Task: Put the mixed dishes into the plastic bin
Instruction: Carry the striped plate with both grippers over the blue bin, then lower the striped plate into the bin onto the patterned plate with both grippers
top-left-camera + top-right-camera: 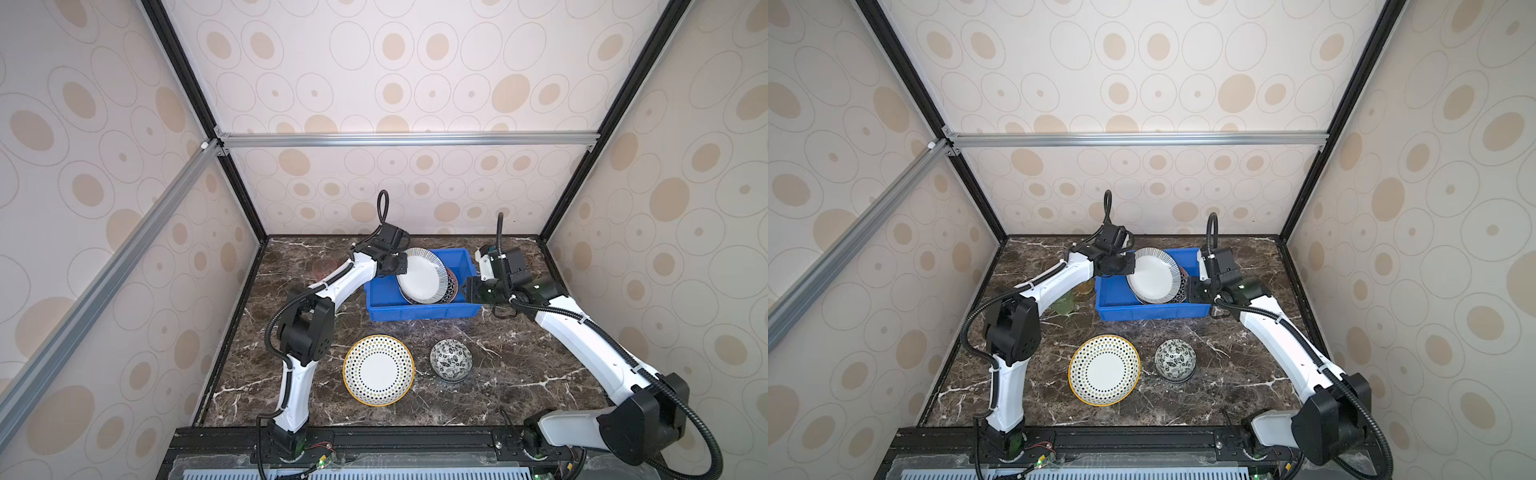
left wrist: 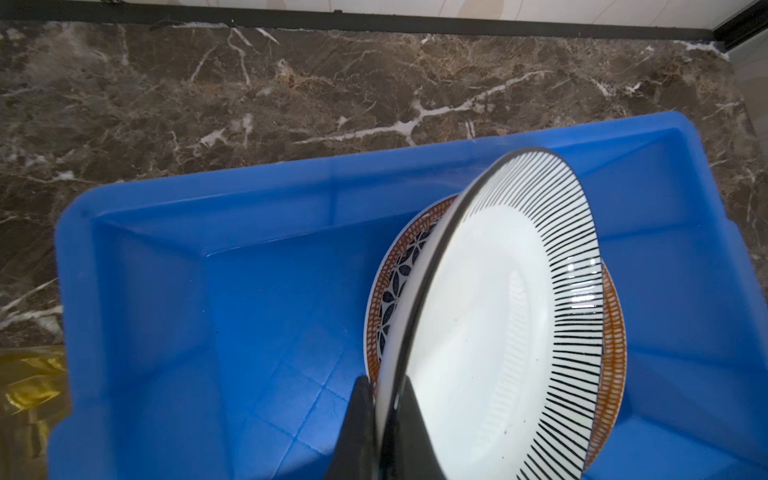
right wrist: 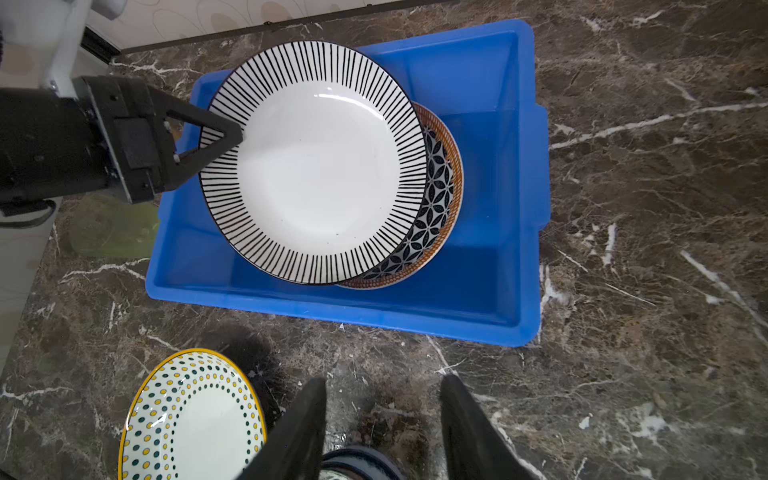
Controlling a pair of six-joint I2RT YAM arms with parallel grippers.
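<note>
Left fingers (image 2: 357, 419) clamp the left rim of the round black-striped ceramic plate (image 3: 320, 166), tilted over the blue rectangular plastic bin (image 1: 419, 312); it looks stiff, brittle, slippery. Right fingers (image 3: 299, 424) stand apart, empty.

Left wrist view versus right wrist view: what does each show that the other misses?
Only the left wrist view: an amber tumbler beside the blue bin. Only the right wrist view: the dotted plate, a green tumbler, a bowl at the frame edge, and the right gripper, open and empty. Both: the bin, the striped plate held tilted by the left gripper shut on its rim, and the geometric plate beneath it.
</note>
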